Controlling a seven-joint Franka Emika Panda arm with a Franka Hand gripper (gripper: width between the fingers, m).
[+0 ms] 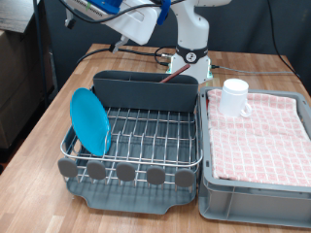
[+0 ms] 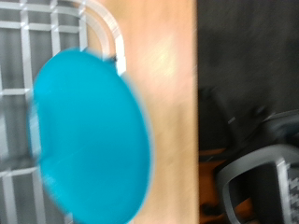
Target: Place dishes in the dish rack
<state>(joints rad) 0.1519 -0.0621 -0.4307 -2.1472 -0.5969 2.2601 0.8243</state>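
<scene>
Standing on edge in the rack [image 1: 136,136], the plate [image 1: 90,120] fills the wrist view directly below the gripper, which is fully open; the mug [image 1: 234,98] sits well aside on the cloth [image 1: 262,136].

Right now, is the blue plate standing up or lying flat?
Standing up. The blue plate rests on its edge, leaning slightly, in the dish rack wires at the exterior view's left.
</scene>
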